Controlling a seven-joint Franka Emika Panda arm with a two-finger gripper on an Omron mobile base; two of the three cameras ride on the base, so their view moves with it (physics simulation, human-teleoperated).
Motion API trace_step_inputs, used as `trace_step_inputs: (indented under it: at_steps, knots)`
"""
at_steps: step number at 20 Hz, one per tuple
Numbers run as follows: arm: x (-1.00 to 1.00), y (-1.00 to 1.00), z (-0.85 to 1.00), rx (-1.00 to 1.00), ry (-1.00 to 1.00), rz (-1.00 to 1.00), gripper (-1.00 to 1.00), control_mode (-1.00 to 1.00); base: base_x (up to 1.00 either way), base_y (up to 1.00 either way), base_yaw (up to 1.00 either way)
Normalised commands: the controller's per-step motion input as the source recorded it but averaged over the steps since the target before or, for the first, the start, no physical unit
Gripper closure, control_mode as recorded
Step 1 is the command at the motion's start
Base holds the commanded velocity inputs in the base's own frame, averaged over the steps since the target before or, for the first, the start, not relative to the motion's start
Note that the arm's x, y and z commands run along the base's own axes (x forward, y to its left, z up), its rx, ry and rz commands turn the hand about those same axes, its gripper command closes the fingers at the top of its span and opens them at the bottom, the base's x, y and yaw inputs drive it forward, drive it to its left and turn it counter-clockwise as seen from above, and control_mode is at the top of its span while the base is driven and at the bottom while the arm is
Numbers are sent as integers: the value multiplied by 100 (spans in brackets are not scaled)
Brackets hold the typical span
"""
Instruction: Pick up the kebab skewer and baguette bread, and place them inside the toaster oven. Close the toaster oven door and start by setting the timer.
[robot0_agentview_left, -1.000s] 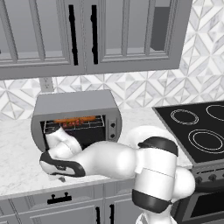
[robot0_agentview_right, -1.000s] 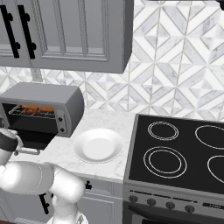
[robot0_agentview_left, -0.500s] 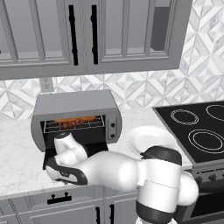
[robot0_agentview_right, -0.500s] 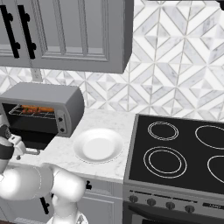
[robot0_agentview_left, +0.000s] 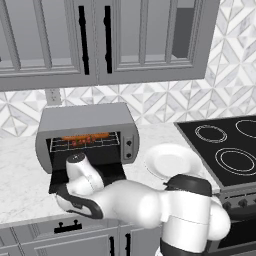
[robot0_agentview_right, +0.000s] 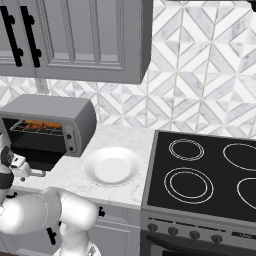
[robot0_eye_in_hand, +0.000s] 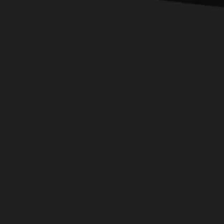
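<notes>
The toaster oven (robot0_agentview_left: 87, 120) stands on the counter with its door (robot0_agentview_left: 107, 170) dropped open; it also shows in the right base view (robot0_agentview_right: 55, 112). On its wire rack lies the orange-brown baguette bread (robot0_agentview_left: 90, 135), with the darker kebab skewer (robot0_agentview_left: 76, 143) just in front of it. My gripper (robot0_agentview_left: 76, 172) is down at the lowered door, its fingers hidden behind the hand. In the hand view the dark door glass (robot0_eye_in_hand: 112, 112) is pressed close. At the left edge of the right base view, the gripper (robot0_agentview_right: 19, 166) sits beside the door's grey bar handle (robot0_agentview_right: 36, 173). Nothing shows held.
An empty white plate (robot0_agentview_left: 172, 161) lies on the marble counter (robot0_agentview_left: 20, 175) between the oven and the black stovetop (robot0_agentview_left: 225, 150). Grey wall cabinets (robot0_agentview_left: 100, 40) hang overhead. My bent arm (robot0_agentview_left: 140, 205) lies low along the counter's front edge.
My hand has slid a little to the right along the front of the open door and the elbow has come forward. The oven, the food and the plate have not moved.
</notes>
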Motion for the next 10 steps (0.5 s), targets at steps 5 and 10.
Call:
trace_step_inputs:
  at_steps: [5, 10]
  knots:
    - [58, -22, 0, 2, -16, 0, -100, -100, 0, 0, 0]
    - [79, -33, 4, 4, -12, 3, -100, -100, 0, 0, 0]
